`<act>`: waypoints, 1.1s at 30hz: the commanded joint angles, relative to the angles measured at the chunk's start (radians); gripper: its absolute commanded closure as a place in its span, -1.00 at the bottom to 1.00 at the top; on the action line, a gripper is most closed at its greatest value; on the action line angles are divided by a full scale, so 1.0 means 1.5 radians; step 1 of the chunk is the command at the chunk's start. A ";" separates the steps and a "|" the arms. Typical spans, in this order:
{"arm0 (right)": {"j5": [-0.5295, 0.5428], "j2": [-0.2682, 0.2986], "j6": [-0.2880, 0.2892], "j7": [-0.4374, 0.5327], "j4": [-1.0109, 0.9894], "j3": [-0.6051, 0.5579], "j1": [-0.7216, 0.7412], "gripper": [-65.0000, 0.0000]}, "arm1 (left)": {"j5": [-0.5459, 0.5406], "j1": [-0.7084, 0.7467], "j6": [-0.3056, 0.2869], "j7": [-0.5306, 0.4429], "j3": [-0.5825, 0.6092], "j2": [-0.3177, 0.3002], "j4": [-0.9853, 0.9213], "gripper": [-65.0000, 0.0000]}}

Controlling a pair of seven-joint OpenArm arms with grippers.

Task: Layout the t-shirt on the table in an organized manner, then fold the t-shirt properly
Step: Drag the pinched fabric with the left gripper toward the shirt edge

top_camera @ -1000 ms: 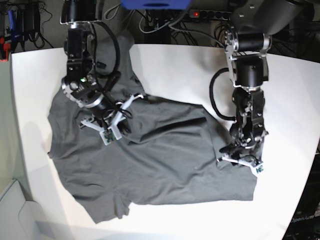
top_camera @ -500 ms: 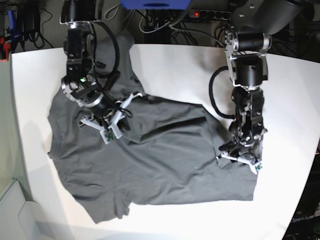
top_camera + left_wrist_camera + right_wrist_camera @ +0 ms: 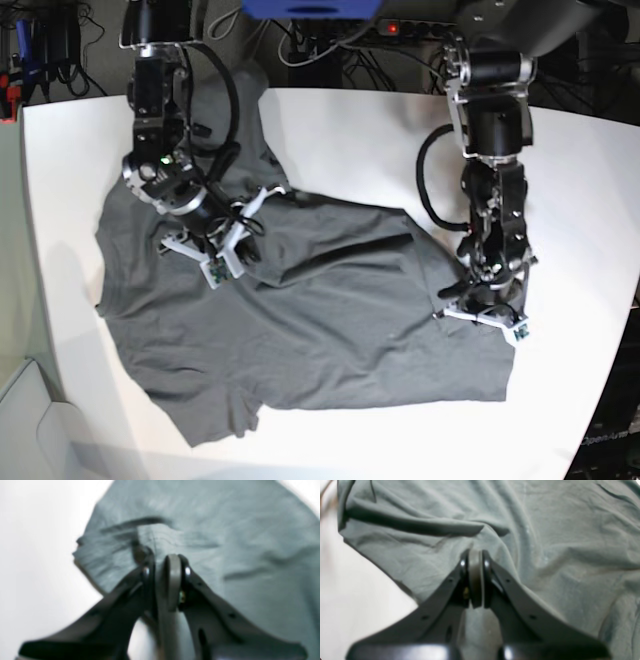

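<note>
A: Base view, nearest first: what is seen along the front of the table (image 3: 330,120)?

B: The t-shirt (image 3: 330,330) is spread across the table's middle, crumpled, with a rumpled corner reaching closest to the table's front edge. Bare white surface is left in front of it and at its sides.

A: And farther in, on the shirt's right-hand edge in that view?

B: The left gripper (image 3: 478,318) is planted there, pointing down. In the left wrist view its fingers (image 3: 147,572) are seen drawn almost together, with a ridge of grey cloth (image 3: 225,542) caught between them, so the shirt is being pinched. The picture is blurred, but the pinch can be made out.

A: Toward the table's far side?

B: The right gripper (image 3: 222,262) is held above the shirt's upper part. In the right wrist view (image 3: 475,562) the jaws are pressed fully together above a raised fold, and creases in the shirt (image 3: 557,542) fan outward from that spot.

A: Anything beyond the table?

B: Cables (image 3: 300,45) are seen past its far edge.
</note>
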 commanded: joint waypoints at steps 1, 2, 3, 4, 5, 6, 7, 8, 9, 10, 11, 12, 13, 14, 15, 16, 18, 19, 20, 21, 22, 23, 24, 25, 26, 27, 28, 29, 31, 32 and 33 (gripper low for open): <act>0.008 0.001 0.003 0.016 0.015 -0.001 0.010 1.00 | 0.000 -0.009 -0.007 -0.015 0.004 0.001 0.041 0.74; 0.008 0.001 0.003 0.016 0.015 -0.001 0.010 1.00 | 0.000 0.004 -0.006 -0.013 0.004 0.002 0.070 0.74; 0.008 0.001 0.003 0.016 0.015 -0.001 0.010 1.00 | 0.000 0.017 -0.004 -0.007 0.004 0.002 0.096 0.74; 0.008 0.001 0.003 0.016 0.015 -0.001 0.010 1.00 | 0.000 0.026 -0.004 0.005 0.001 0.002 0.118 0.74; 0.008 0.001 0.003 0.016 0.015 -0.001 0.010 1.00 | 0.000 0.038 -0.004 0.025 0.000 0.002 0.141 0.74; 0.008 0.001 0.003 0.016 0.015 -0.001 0.010 1.00 | 0.000 0.048 -0.004 0.042 -0.002 0.002 0.163 0.74; 0.008 0.001 0.003 0.016 0.015 -0.001 0.010 1.00 | 0.000 0.061 -0.004 0.059 -0.003 0.002 0.189 0.74; 0.008 0.001 0.003 0.016 0.015 -0.001 0.010 1.00 | 0.000 0.078 -0.004 0.070 -0.006 0.002 0.217 0.74; 0.008 0.001 0.003 0.016 0.015 -0.001 0.010 1.00 | 0.000 0.099 -0.004 0.079 -0.016 0.002 0.248 0.74; 0.008 0.000 0.003 0.016 0.015 -0.001 0.010 1.00 | 0.000 0.120 -0.004 0.090 -0.030 0.005 0.284 0.74; 0.008 0.000 0.003 0.016 0.015 -0.001 0.010 1.00 | 0.000 0.139 -0.004 0.097 -0.042 0.014 0.319 0.74; 0.008 0.000 0.003 0.016 0.015 -0.001 0.010 1.00 | 0.000 0.154 -0.004 0.106 -0.054 0.021 0.346 0.74; 0.008 -0.002 0.003 0.016 0.015 -0.003 0.010 1.00 | 0.000 0.173 -0.006 0.115 -0.072 0.025 0.370 0.74; 0.008 -0.002 0.003 0.016 0.015 -0.004 0.009 1.00 | 0.000 0.187 -0.006 0.118 -0.084 0.027 0.387 0.74; 0.008 -0.003 0.003 0.016 0.015 -0.004 0.009 1.00 | 0.000 0.195 -0.007 0.116 -0.092 0.027 0.397 0.74; 0.010 -0.003 0.004 0.016 0.015 -0.004 0.008 1.00 | 0.000 0.198 -0.007 0.114 -0.094 0.026 0.396 0.73; 0.010 -0.004 0.004 0.016 0.015 -0.005 0.005 1.00 | 0.000 0.195 -0.007 0.115 -0.098 0.025 0.377 0.72; 0.010 -0.010 0.004 0.018 0.015 -0.005 0.003 1.00 | 0.000 0.194 -0.007 0.114 -0.096 0.023 0.365 0.72; 0.010 -0.016 0.004 0.018 0.015 -0.005 0.001 1.00 | 0.000 0.189 -0.007 0.113 -0.097 0.025 0.358 0.68; 0.010 -0.019 0.008 0.018 0.015 -0.005 0.000 1.00 | 0.000 0.176 -0.007 0.113 -0.099 0.026 0.355 0.61; 0.010 -0.020 0.021 0.016 0.019 -0.005 -0.001 1.00 | 0.000 0.162 -0.007 0.115 -0.100 0.027 0.347 0.47; 0.010 -0.020 0.035 0.015 0.023 -0.005 -0.004 1.00 | 0.000 0.151 -0.006 0.114 -0.100 0.027 0.337 0.34; 0.010 -0.020 0.045 0.015 0.027 -0.004 -0.015 1.00 | 0.000 0.141 -0.006 0.114 -0.098 0.027 0.323 0.22; 0.010 -0.020 0.047 0.015 0.037 -0.005 -0.021 1.00 | 0.000 0.129 -0.007 0.114 -0.096 0.027 0.305 0.13; 0.010 -0.020 0.047 0.015 0.048 -0.005 -0.029 1.00 | 0.000 0.116 -0.007 0.114 -0.095 0.026 0.291 0.10; 0.010 -0.020 0.047 0.015 0.060 -0.005 -0.033 1.00 | 0.000 0.105 -0.008 0.113 -0.095 0.026 0.278 0.10; 0.010 -0.019 0.047 0.015 0.067 -0.004 -0.042 1.00 | 0.000 0.092 -0.009 0.113 -0.095 0.025 0.261 0.10; 0.010 -0.019 0.047 0.015 0.075 -0.003 -0.048 1.00 | 0.000 0.075 -0.017 0.113 -0.095 0.024 0.238 0.10; 0.010 -0.018 0.047 0.015 0.081 -0.003 -0.053 1.00 | 0.000 0.048 -0.051 0.113 -0.095 0.024 0.189 0.10; 0.010 -0.018 0.047 0.015 0.086 -0.003 -0.056 1.00 | 0.000 0.033 -0.072 0.113 -0.097 0.024 0.163 0.09; 0.008 -0.017 0.047 0.015 0.093 -0.002 -0.058 1.00 | 0.000 0.021 -0.087 0.113 -0.100 0.025 0.139 0.09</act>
